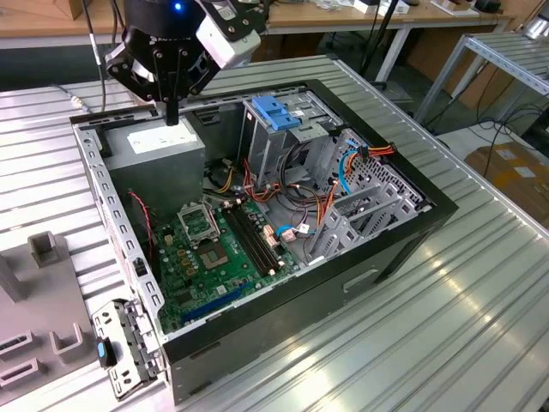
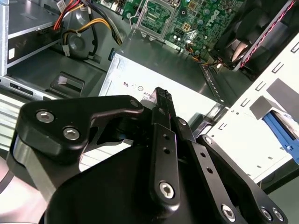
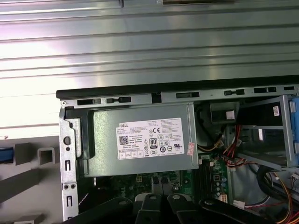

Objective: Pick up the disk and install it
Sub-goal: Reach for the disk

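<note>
The gripper [image 1: 171, 113] hangs with its fingers pressed together on nothing, tips just above the power supply [image 1: 163, 142] in a corner of the open computer case [image 1: 360, 279]. The disk [image 2: 280, 127] is not in its grasp. I take it to be the blue-railed slab seated in the pale fixture [image 2: 252, 140] outside the case, though little of it is in frame. To my eye, a clean pick-up means clearing the case wall first, opening the jaws before descending, and closing on the flat grey faces rather than the rails (those likely guide it into a bay). The case holds the power supply, a green motherboard [image 1: 214, 257], a metal drive cage [image 1: 287, 150] topped by a light-blue latch [image 1: 273, 112], and orange cables [image 1: 324, 202].
</note>
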Controlling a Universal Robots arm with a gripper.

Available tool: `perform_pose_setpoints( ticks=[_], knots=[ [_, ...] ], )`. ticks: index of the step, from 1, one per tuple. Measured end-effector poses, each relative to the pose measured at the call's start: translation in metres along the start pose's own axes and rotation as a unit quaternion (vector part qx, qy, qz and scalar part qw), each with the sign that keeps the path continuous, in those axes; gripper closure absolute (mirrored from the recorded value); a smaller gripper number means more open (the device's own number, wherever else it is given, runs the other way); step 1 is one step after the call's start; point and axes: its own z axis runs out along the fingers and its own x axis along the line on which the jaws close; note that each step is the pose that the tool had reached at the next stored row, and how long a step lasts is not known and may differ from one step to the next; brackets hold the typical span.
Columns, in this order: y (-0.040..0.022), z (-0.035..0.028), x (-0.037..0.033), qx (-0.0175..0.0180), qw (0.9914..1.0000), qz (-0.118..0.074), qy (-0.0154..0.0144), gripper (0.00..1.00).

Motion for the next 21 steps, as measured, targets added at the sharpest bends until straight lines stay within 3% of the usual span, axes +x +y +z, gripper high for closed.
perform_pose_setpoints(
  ticks=[7,21],
  knots=[
    [-0.0004,-0.0002,0.0055,0.0001,1.0,0.0,0.0,0.89],
    [-0.002,-0.0007,0.0267,0.0,1.0,0.0,0.0,0.89]
  ],
)
